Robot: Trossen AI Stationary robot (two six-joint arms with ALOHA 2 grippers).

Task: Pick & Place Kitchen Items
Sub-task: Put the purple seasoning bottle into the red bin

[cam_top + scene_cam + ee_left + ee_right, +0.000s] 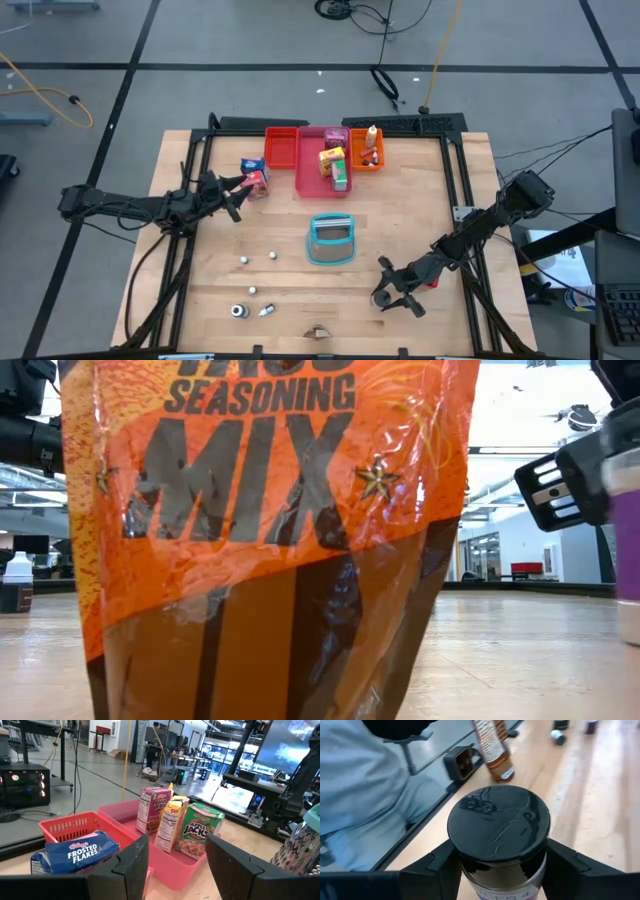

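A jar with a black lid (498,827) and a purple label (628,550) stands upright between the fingers of my right gripper (390,295), near the table's front right. My left gripper (177,870) hangs open at the table's left, with nothing between its fingers. It is close beside a blue Frosted Flakes carton (75,852) that lies next to the red tray (85,827). Three cartons, pink (150,810), yellow (170,822) and green (200,832), stand upright in the pink tray (310,175). My right gripper pinches the jar's body just under the lid (470,875) between its two fingers (440,865), one on each side. The fingers come almost level, slanting a little down, from the table's right side. The jar stays upright; its base is hidden.
An orange tray (366,160) at the back holds a whitish bottle (371,140). A teal basket (330,240) lies mid-table. Small balls (243,260) and caps (238,311) lie at the near left. A taco seasoning pouch (270,530) stands at the front edge.
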